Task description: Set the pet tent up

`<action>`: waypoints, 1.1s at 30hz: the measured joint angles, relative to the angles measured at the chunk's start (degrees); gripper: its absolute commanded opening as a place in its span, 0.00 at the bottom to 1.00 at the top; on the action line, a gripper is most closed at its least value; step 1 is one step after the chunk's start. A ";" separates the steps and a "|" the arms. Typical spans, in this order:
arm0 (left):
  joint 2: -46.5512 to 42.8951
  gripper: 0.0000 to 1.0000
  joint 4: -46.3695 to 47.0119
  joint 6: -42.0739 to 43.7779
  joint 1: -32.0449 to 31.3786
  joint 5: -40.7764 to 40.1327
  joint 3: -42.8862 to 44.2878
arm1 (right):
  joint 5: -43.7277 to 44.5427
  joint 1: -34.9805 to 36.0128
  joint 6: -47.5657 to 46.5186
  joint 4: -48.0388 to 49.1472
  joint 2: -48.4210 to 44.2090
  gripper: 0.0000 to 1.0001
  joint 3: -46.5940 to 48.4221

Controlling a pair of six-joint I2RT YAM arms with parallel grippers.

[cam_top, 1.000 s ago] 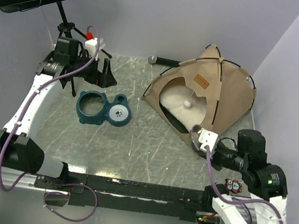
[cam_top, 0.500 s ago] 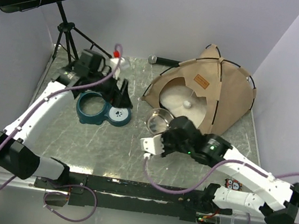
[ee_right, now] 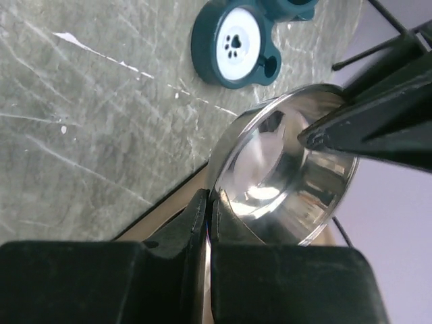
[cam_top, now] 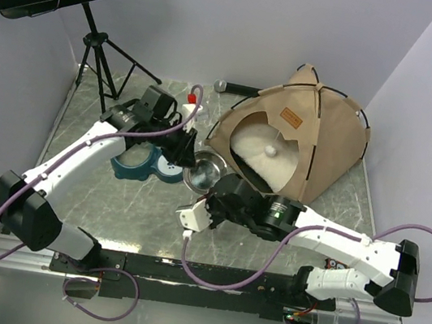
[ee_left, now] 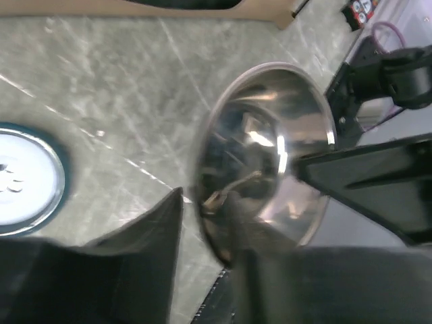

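While the right gripper [ee_right: 208, 202] pinches the rim of a tilted steel bowl [ee_right: 283, 182] above the table [cam_top: 151, 209], the left gripper [ee_left: 202, 200] straddles the opposite rim, jaws partway apart; blur hides whether they grip. The pet tent [cam_top: 330, 139] stands upright at the table's far right, apex up, with its arched doorway facing left toward the bowl.

A black paw-print sign is showing on the white disc [ee_right: 236, 37] of the blue double pet bowl [ee_right: 202, 57]. The small brown label patch [cam_top: 291, 117] on the pet tent [cam_top: 334, 144] is carrying print too small to read.
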 measured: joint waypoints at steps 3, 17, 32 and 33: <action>0.46 0.01 1.51 -0.81 -0.61 -2.58 -0.35 | -0.42 0.46 0.02 1.25 1.22 0.88 0.17; 3.76 0.01 -3.15 13.07 38.77 -5.60 -3.17 | -8.00 -14.08 15.87 -3.17 -2.29 1.00 8.76; 14.86 0.17 2.78 23.37 41.83 -8.26 -4.96 | -14.67 -21.55 24.26 -8.02 -4.87 1.00 9.03; 15.54 0.25 3.23 23.37 41.53 -8.26 -4.96 | -14.82 -21.66 24.39 -8.02 -4.94 1.00 9.03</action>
